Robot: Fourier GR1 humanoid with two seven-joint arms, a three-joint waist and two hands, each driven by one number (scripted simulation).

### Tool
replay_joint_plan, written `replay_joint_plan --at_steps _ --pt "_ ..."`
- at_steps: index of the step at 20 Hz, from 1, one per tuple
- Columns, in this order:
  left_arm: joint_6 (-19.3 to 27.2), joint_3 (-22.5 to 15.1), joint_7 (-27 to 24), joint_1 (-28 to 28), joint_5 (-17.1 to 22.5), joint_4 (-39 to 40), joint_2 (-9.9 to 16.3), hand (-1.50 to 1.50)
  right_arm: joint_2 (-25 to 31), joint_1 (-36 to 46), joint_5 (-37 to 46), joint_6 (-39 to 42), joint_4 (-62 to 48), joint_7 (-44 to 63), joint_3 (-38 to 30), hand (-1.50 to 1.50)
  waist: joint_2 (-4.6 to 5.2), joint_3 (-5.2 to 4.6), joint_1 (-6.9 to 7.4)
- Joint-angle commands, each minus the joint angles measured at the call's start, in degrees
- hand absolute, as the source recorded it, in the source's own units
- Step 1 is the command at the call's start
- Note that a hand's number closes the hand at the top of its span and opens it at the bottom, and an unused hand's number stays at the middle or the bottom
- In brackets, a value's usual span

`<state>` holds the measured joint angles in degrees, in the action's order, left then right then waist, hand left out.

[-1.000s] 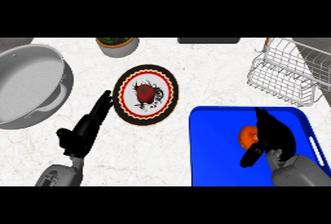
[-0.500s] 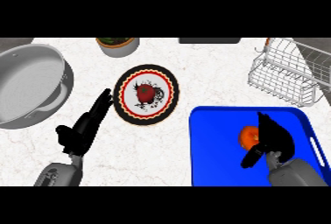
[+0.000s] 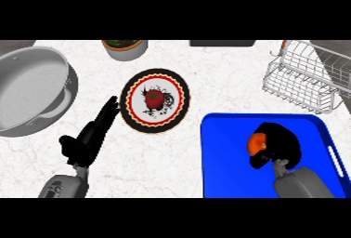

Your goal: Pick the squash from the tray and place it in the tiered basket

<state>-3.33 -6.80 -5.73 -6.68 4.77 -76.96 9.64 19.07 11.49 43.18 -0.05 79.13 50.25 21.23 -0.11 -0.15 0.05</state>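
Note:
An orange squash lies on the blue tray at the lower right. My right hand is over it, fingers and thumb curled round it, so only its left side shows. The white wire tiered basket stands at the upper right, beyond the tray. At the lower left my left hand rests open on the counter, its fingers straight and pointing up toward the plate.
A plate with a red and black rim holds a red item at the centre. A large grey pan sits at the left. A potted plant stands at the top, a dark object beside it.
My right hand has lowered onto the squash and its fingers have curled round it. The left hand has not moved.

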Motion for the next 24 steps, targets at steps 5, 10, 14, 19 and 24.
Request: replay_joint_plan --at_steps 5,10,14,19,24 --pt "0.04 -0.23 0.26 3.05 -3.16 -3.08 -2.14 0.00 -3.47 -0.54 6.09 -2.76 -5.20 -7.59 -3.71 1.50 0.10 0.16 0.04" --pt "-3.05 4.55 -0.30 0.42 0.13 0.12 1.21 0.00 9.68 -7.75 1.77 -0.43 3.81 -13.92 -10.92 1.50 0.01 0.14 -1.39" --pt "-0.37 4.04 -0.21 3.26 -0.71 -1.79 -0.16 0.00 24.38 -12.89 -5.42 -0.88 -4.20 -29.09 -23.43 1.50 -0.07 0.51 -4.19" --pt "-1.11 2.48 -0.52 3.93 -1.52 -2.44 -0.45 0.00 27.77 -13.62 -21.69 -1.12 -9.66 -46.94 -38.55 1.50 -0.38 0.45 -3.28" --pt "-1.12 2.44 -0.21 3.02 -1.92 -2.47 -0.29 0.00 30.94 -11.49 -33.63 4.60 -12.51 -59.74 -49.61 1.50 -0.23 0.29 -2.11"
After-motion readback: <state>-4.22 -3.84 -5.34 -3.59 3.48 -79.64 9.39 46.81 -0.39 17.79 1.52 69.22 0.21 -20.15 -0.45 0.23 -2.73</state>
